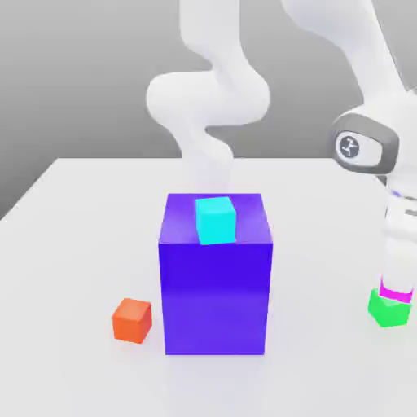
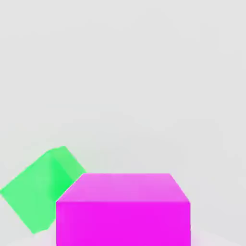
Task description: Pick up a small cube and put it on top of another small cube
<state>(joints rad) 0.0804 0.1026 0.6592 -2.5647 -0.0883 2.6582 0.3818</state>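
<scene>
The small magenta cube [image 1: 396, 291] sits between the fingers of my gripper [image 1: 398, 285] at the exterior view's right edge, low over the table. My gripper is shut on it. Just below it and slightly toward the exterior view's left lies the small green cube [image 1: 388, 310], turned at an angle. I cannot tell whether the two cubes touch. In the hand view the magenta cube [image 2: 122, 209] is close up and the green cube [image 2: 41, 190] lies beside and behind it, offset rather than straight underneath.
A big blue-purple block [image 1: 216, 281] stands mid-table with a cyan cube [image 1: 216, 220] on its top. An orange cube [image 1: 132, 319] rests on the white table [image 1: 73, 244] at the block's left in the exterior view. The arm's white links rise behind the block.
</scene>
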